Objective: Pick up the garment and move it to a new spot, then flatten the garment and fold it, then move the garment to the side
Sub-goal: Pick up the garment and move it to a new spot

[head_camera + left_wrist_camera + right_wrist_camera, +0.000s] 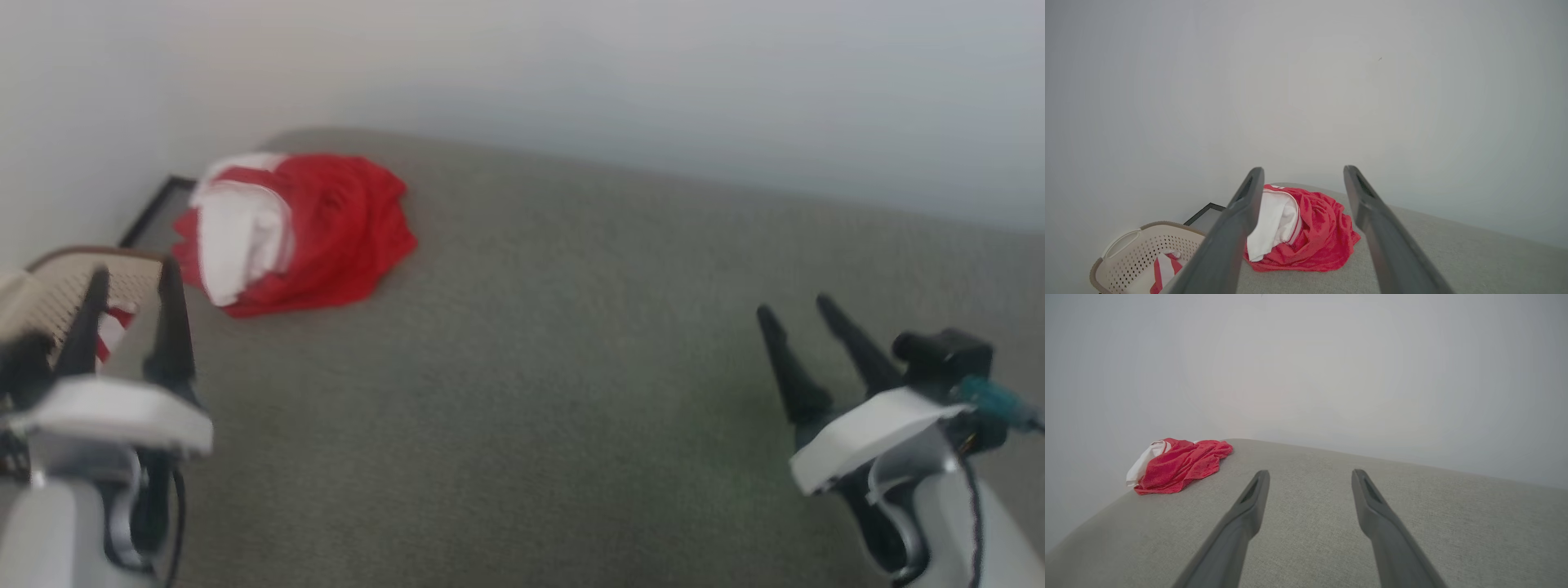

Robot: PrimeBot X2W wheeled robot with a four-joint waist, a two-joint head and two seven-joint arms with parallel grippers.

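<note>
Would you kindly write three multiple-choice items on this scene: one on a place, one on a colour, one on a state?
1. Where on the grey upholstered surface does the crumpled red-and-white fabric garment lie?
A) far left corner
B) centre
C) near right edge
2. What colour is the perforated plastic basket?
A) green
B) cream
C) black
3. What state is the left pincer in?
A) open, empty
B) shut on the garment
C) shut on the basket
Answers: 1 A, the head view shows it far left; 2 B, its walls are pale cream; 3 A, its fingers stand apart, holding nothing.
</note>
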